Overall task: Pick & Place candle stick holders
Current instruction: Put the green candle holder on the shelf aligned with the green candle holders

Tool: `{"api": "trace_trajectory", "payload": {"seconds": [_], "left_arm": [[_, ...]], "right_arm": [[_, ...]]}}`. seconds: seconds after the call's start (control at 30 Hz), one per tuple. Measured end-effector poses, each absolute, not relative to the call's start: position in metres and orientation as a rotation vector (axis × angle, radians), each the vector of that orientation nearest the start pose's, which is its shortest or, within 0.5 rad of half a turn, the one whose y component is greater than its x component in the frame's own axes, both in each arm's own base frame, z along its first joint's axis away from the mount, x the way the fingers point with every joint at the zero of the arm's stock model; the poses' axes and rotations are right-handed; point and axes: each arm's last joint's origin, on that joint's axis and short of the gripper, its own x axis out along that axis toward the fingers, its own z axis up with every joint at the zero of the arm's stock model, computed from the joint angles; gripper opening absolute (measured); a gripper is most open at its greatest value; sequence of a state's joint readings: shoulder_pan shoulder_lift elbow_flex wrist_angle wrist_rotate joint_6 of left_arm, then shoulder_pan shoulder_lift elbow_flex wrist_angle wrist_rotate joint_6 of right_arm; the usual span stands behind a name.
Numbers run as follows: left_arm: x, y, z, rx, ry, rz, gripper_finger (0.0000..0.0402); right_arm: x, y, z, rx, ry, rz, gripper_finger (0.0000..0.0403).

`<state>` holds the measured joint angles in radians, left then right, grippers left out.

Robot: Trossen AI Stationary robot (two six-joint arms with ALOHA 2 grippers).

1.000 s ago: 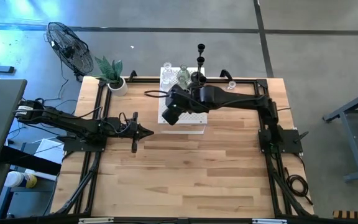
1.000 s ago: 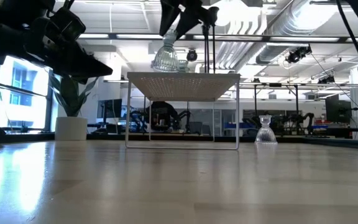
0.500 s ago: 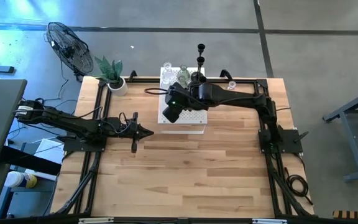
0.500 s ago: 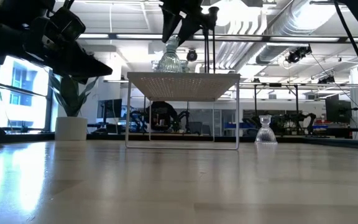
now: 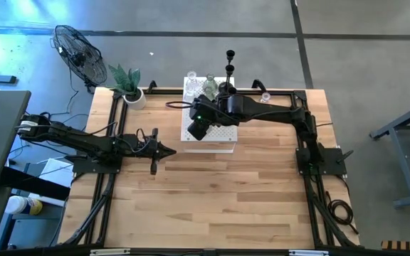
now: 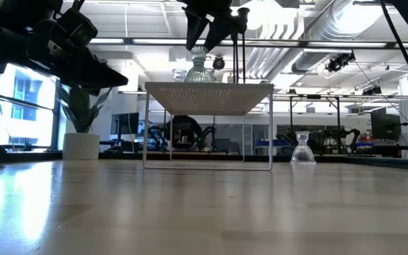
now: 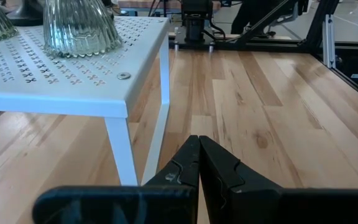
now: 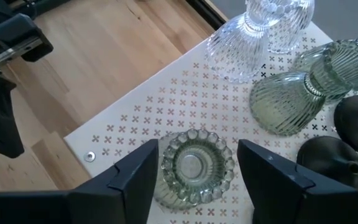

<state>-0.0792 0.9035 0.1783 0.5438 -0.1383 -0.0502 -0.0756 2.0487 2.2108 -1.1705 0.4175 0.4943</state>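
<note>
Right gripper (image 8: 194, 171): above the white perforated stand (image 5: 212, 131), fingers spread apart on either side of a ribbed glass holder (image 8: 194, 165), with gaps visible between pads and glass; it grips nothing
Ribbed glass holder: upright on the stand's top, near its front left corner
Other holders on the stand: a clear glass one (image 8: 238, 53), a greenish glass one (image 8: 284, 102) and black ones (image 8: 325, 158) toward the back
Lone glass holder (image 6: 302, 150): on the table (image 5: 212, 192), right of the stand in the low view
Left gripper (image 7: 199, 165): fingers pressed together, empty, hanging over the table's left part, pointing right, past the stand's front edge
Potted plant (image 5: 128, 85): at the table's far left corner
</note>
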Motion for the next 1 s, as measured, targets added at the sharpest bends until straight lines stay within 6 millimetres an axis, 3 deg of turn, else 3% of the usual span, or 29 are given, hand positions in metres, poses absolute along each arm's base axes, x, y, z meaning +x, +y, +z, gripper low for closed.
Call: {"api": "trace_trajectory", "payload": {"seconds": [0.47, 1.0], "left_arm": [[0.174, -0.010, 0.176, -0.030, 0.180, 0.063, 0.0001], [0.174, -0.010, 0.175, -0.030, 0.185, 0.064, 0.0001]], "right_arm": [[0.423, -0.045, 0.359, 0.215, 0.837, -0.720, 0.0232], [0.419, -0.019, 0.382, 0.051, 0.723, -0.703, 0.0230]]}}
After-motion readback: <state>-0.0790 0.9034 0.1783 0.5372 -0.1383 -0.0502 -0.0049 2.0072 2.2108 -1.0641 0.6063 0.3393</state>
